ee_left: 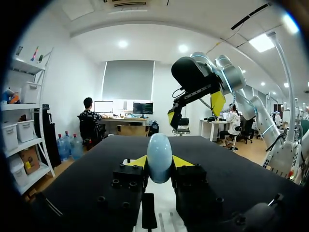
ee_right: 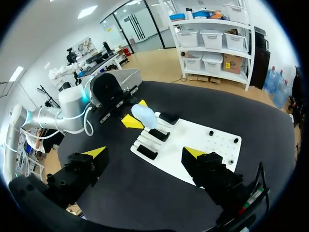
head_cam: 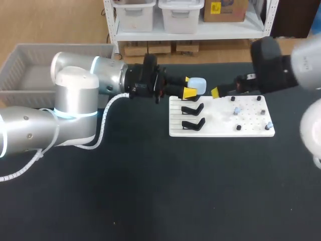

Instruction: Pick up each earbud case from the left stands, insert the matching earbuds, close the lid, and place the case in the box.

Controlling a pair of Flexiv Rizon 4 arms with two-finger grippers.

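Observation:
A pale blue earbud case (head_cam: 197, 85) hangs above the far left corner of the white board (head_cam: 220, 131), with its lid closed. My left gripper (head_cam: 189, 86) is shut on it from two sides; in the left wrist view the case (ee_left: 159, 157) stands upright between the yellow tips. Three empty black stands (head_cam: 192, 109) (head_cam: 193, 124) sit on the board's left part. Small earbuds (head_cam: 235, 110) (head_cam: 269, 124) rest among pegs on its right part. My right gripper (head_cam: 223, 90) is open just right of the case, above the board's far edge. In the right wrist view this gripper (ee_right: 145, 152) looks down on the case (ee_right: 144, 116) and the stands (ee_right: 158, 135).
A grey plastic bin (head_cam: 30, 75) stands at the table's far left, behind my left arm. The black tabletop (head_cam: 150, 191) stretches in front of the board. Several black pegs (head_cam: 262, 98) stick up from the board's right half.

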